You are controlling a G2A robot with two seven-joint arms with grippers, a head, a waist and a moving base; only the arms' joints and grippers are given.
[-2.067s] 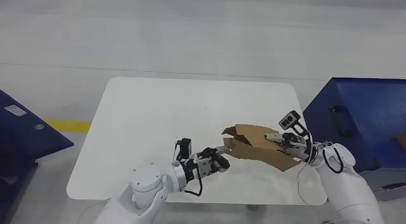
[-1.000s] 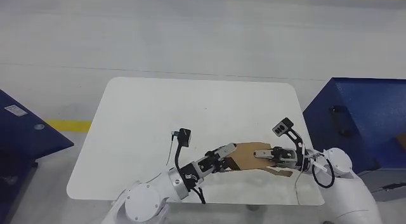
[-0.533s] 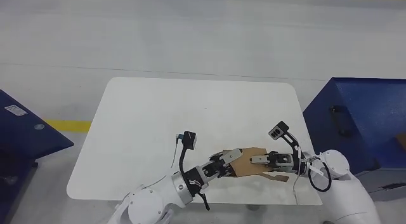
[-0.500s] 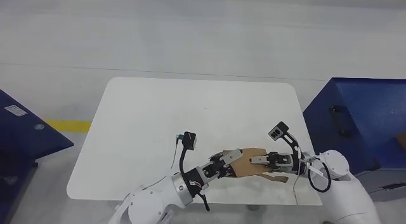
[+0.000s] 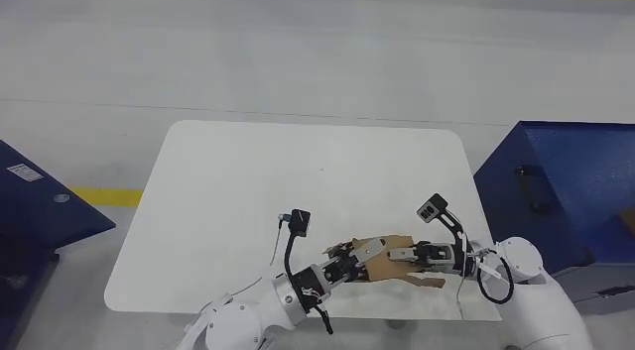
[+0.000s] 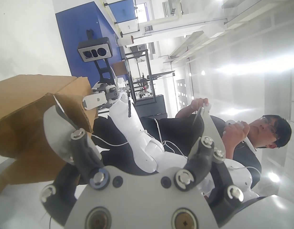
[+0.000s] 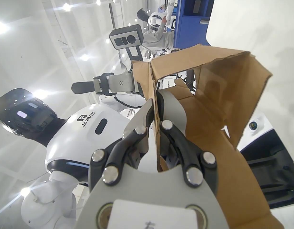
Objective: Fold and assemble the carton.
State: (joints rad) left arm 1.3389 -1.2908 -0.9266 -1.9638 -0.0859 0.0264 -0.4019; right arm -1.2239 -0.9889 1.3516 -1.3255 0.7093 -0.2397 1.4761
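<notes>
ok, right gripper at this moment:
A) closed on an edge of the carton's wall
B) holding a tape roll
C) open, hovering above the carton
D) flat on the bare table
A: the right wrist view shows the right gripper clamped on a wall edge of the carton, with cardboard pinched between its two sides.

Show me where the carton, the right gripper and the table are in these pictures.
carton (image 7: 216,89): right wrist view, on its inner brown wall.
right gripper (image 7: 157,107): right wrist view, midway between its fingers, at the carton's edge.
table (image 5: 248,181): top view, on its bare white top.
</notes>
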